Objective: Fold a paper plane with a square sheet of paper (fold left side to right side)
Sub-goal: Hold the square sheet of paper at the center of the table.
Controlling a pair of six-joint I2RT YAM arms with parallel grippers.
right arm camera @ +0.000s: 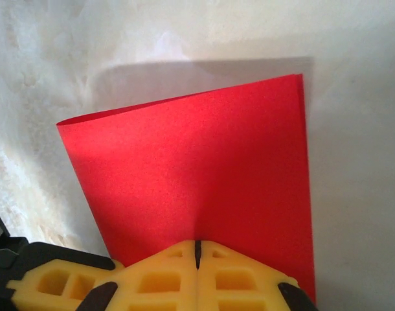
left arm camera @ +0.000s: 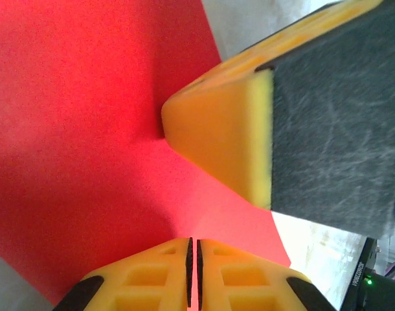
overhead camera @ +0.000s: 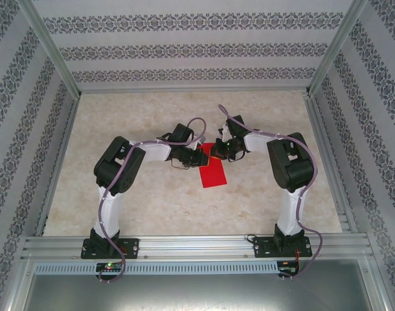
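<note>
The square sheet of paper (overhead camera: 212,173) lies red side up mid-table, folded over into a narrow rectangle. In the right wrist view the sheet of paper (right arm camera: 197,168) shows a rounded, loose fold along its left side. My left gripper (overhead camera: 199,157) is partway along the paper's left side. Its jaws (left arm camera: 190,241) are closed to a thin slit with red paper (left arm camera: 87,129) in it. My right gripper (overhead camera: 215,150) meets the paper from the right. It is shut (right arm camera: 198,243), and a crease rises from its tips. One of its yellow fingers (left arm camera: 217,129) touches the paper.
The pale marbled table (overhead camera: 152,207) is boxed in by aluminium rails (overhead camera: 197,245) at the near edge and patterned walls (overhead camera: 29,129) on three sides. Both arms bend inward and meet over the middle, with open tabletop to either side.
</note>
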